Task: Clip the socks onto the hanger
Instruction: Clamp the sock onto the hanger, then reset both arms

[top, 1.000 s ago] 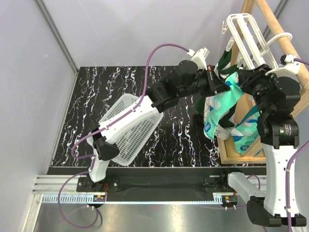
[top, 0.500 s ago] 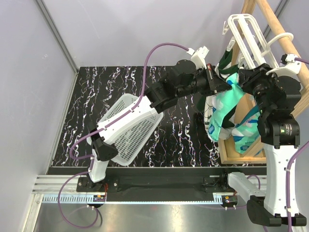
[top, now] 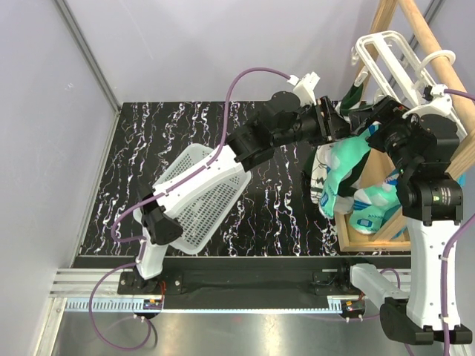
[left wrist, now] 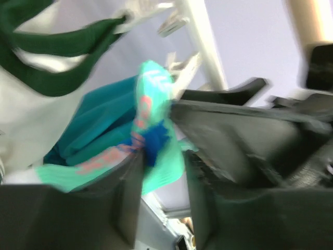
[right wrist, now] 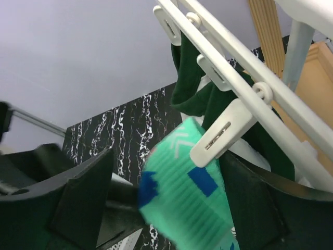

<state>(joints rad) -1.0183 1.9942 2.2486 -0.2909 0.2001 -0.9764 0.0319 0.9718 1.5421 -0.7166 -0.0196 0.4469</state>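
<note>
Black marbled tabletop [top: 185, 133] below, wooden rack [top: 423, 37] at right, mint sock [right wrist: 182, 203] hung pinched in hanger [right wrist: 234, 57] clip [right wrist: 221, 130], right claw [right wrist: 166, 174] spread wide around cuff, left claw [top: 340, 124] flanked sock, blurred, grip unclear.

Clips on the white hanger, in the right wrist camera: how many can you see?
3. The nearest clip sits on the mint sock; the middle clip is by the dark green cloth; the farthest clip is top left. Others may be hidden.
</note>
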